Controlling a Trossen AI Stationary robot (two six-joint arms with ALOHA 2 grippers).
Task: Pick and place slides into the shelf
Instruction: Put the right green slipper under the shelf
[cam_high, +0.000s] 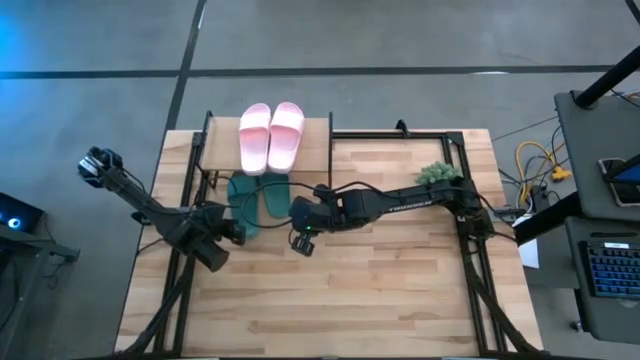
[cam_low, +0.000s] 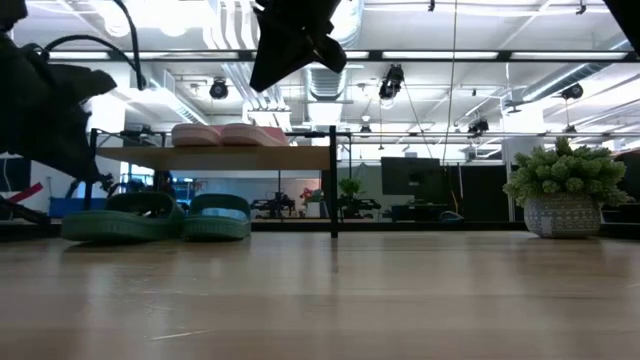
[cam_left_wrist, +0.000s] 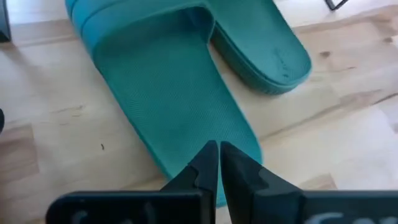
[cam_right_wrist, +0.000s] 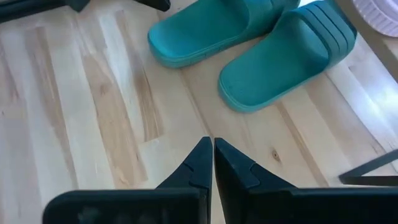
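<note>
A small green potted plant (cam_high: 438, 174) stands on the wooden tabletop (cam_high: 380, 290) near its far right corner; in the low view it sits in a pale patterned pot (cam_low: 560, 216). To the right of the table, a dark side desk (cam_high: 585, 150) carries a keyboard (cam_high: 612, 268) at its near end, and yellow cables (cam_high: 535, 160) lie coiled on the grey floor (cam_high: 400, 35) beside it. Beyond the table, the low view shows a monitor (cam_low: 412, 180) and ceiling lights (cam_low: 220, 90) in the room behind.
</note>
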